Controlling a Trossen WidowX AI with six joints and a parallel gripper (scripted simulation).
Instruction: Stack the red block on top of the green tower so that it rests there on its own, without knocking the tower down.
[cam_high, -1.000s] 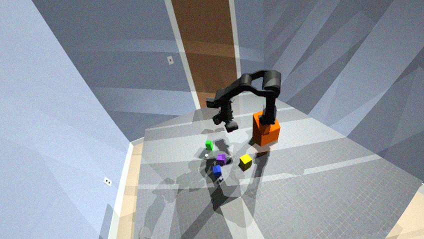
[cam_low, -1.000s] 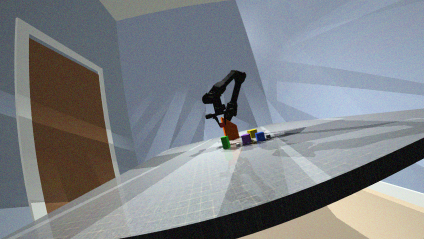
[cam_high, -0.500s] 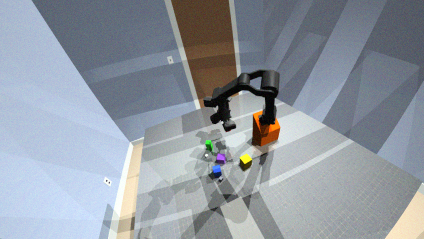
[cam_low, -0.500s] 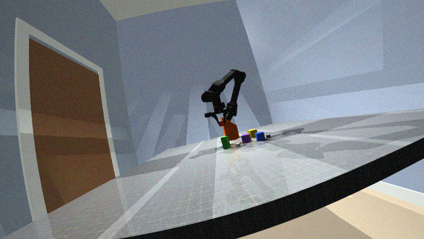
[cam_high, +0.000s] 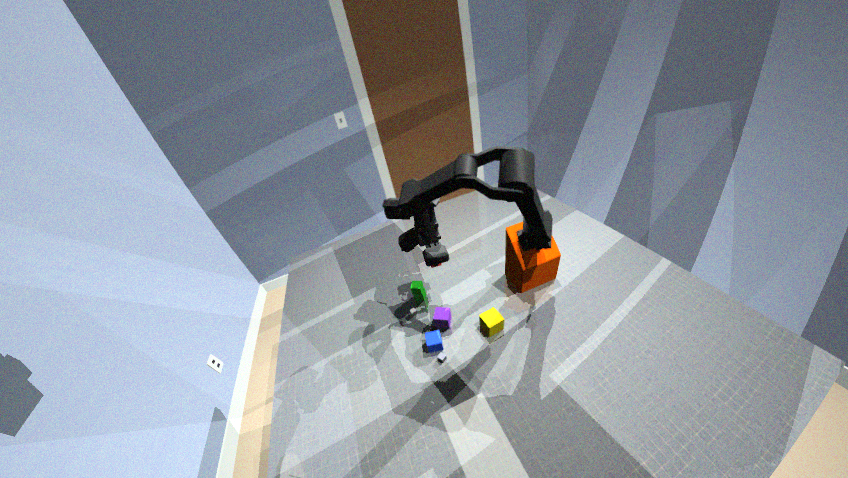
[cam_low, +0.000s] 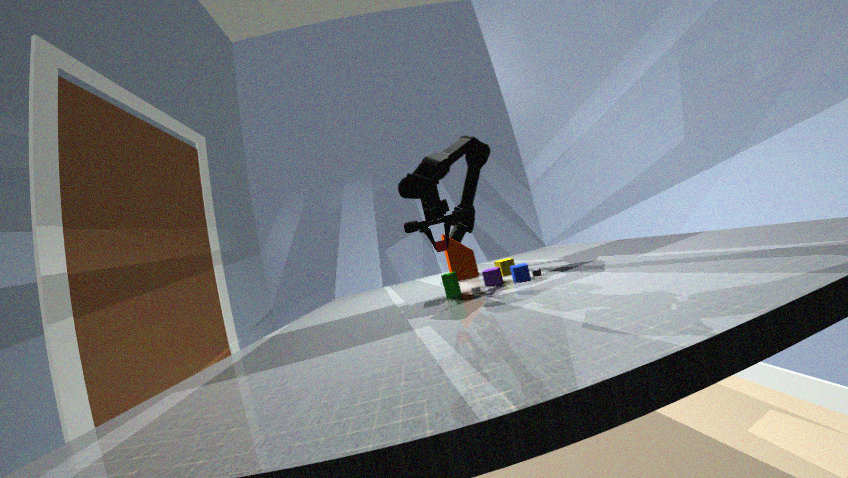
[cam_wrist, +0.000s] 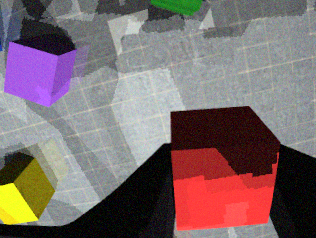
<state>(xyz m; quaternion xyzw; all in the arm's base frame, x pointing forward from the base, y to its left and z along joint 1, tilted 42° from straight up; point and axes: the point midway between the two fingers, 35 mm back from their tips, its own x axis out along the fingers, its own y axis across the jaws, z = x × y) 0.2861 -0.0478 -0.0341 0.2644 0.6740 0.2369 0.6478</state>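
Two black fingers of the gripper (cam_wrist: 222, 213) are squeezing the red block (cam_wrist: 222, 176) between them, up in the air. The green tower (cam_high: 419, 292) is standing on the table (cam_low: 593, 332) below, off to one side, with the purple block (cam_wrist: 40, 70) and yellow block (cam_wrist: 23, 190) sitting nearby.

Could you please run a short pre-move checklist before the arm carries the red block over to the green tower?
1. Grip: gripper shut on the red block: ok.
2. Block lifted off the table, in the exterior view: ok.
3. Green tower upright: ok.
4. Block directly above the tower: not ok; it hangs higher but off to one side.
5. Purple block, blue block and yellow block apart from the tower: ok.
6. Block level in the jaws: cannot tell.
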